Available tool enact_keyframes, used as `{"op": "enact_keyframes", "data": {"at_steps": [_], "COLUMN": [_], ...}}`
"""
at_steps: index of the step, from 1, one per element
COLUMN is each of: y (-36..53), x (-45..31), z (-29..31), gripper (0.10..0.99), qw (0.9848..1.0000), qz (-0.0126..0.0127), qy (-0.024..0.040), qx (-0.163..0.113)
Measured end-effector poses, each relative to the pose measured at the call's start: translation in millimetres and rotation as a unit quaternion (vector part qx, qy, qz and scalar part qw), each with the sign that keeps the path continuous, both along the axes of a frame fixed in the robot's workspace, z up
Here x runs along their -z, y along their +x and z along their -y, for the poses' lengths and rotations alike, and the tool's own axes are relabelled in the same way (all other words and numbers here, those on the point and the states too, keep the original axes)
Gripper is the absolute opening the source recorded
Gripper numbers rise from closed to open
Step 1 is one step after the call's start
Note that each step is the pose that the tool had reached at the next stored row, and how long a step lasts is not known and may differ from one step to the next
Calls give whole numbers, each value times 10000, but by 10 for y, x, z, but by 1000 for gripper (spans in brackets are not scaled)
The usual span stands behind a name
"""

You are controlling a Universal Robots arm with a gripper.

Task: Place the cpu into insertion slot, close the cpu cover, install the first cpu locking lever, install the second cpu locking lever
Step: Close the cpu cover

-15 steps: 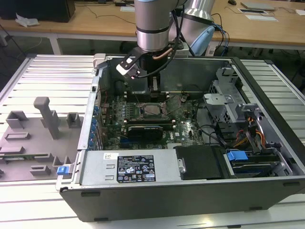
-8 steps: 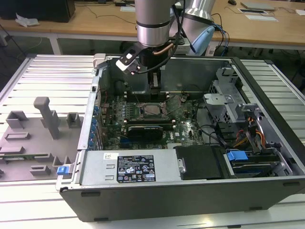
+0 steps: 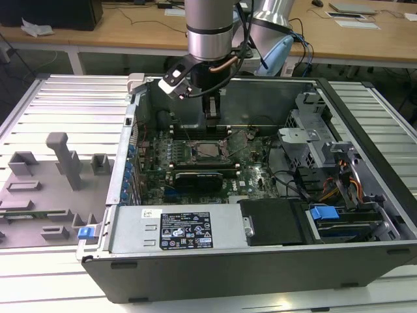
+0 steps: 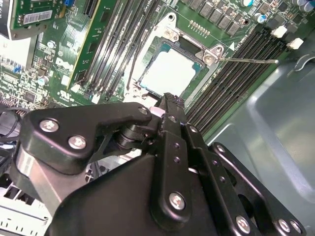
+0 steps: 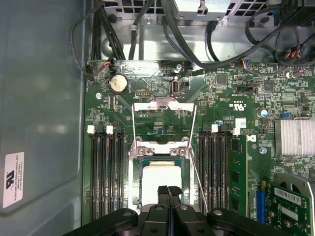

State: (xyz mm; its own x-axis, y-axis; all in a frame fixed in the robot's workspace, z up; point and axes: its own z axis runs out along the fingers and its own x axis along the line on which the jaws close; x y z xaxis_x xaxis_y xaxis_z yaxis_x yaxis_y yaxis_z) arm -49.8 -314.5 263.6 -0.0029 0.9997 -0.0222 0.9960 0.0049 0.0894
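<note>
The cpu [image 5: 161, 178] lies flat in the insertion slot [image 5: 134, 172], its silvery top showing in both wrist views [image 4: 170, 73]. In the exterior view the slot [image 3: 207, 151] sits mid-motherboard inside the open computer case. The cpu cover [image 5: 165, 104] looks swung up and open beyond the slot's far hinge, with the board visible through its window. One thin wire locking lever [image 4: 246, 60] sticks out unlatched over the memory slots; another runs beside the slot [image 5: 199, 182]. My gripper [image 5: 166, 189] hangs just above the slot's near edge, shut with nothing between its fingers [image 4: 170, 101] [image 3: 212, 114].
Long black memory slots [image 5: 106, 172] flank the socket on both sides. A black card [image 3: 202, 176] lies in front of the socket. Cable bundles [image 5: 206, 44] and drive bays [image 3: 326, 163] crowd the exterior view's right. A grey fixture [image 3: 58, 176] stands at its left.
</note>
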Motion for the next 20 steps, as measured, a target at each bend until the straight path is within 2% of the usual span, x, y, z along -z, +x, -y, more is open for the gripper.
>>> {"op": "enact_keyframes", "data": {"at_steps": [14, 20], "y": [123, 206], "x": [1, 1], "z": [0, 0], "gripper": [106, 106], "qw": [10000, 10000], "qz": [1, 1], "qy": [1, 1], "qx": [1, 1]}}
